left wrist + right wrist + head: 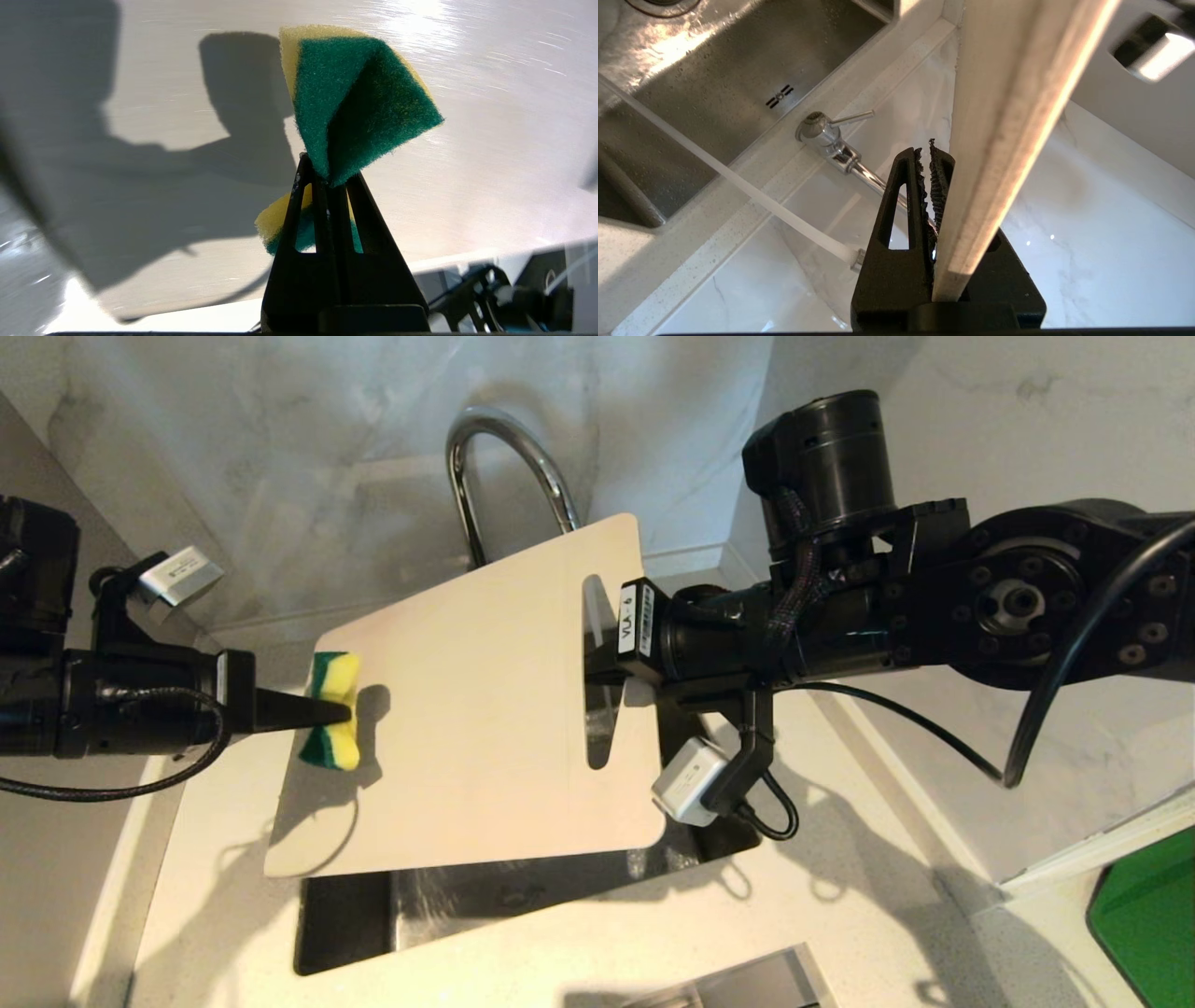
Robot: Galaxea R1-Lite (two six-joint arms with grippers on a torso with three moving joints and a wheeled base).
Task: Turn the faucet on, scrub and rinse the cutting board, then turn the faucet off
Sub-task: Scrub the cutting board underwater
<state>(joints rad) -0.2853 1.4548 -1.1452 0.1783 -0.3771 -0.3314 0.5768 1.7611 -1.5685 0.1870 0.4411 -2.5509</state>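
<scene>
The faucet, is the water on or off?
On. In the right wrist view a stream of water runs from the faucet spout into the sink.

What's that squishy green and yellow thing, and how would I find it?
Look above the steel sink, where the big cream cutting board is held up by the right hand. At the board's far left edge, the left hand pinches a small sponge. It is the only soft thing there, yellow foam with a dark green scrubbing side, squeezed like a bow tie.

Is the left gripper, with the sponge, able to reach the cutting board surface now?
Probably yes. The left gripper pinches the sponge right at the cutting board, which the right gripper holds tilted over the sink; nothing stands between them.
</scene>
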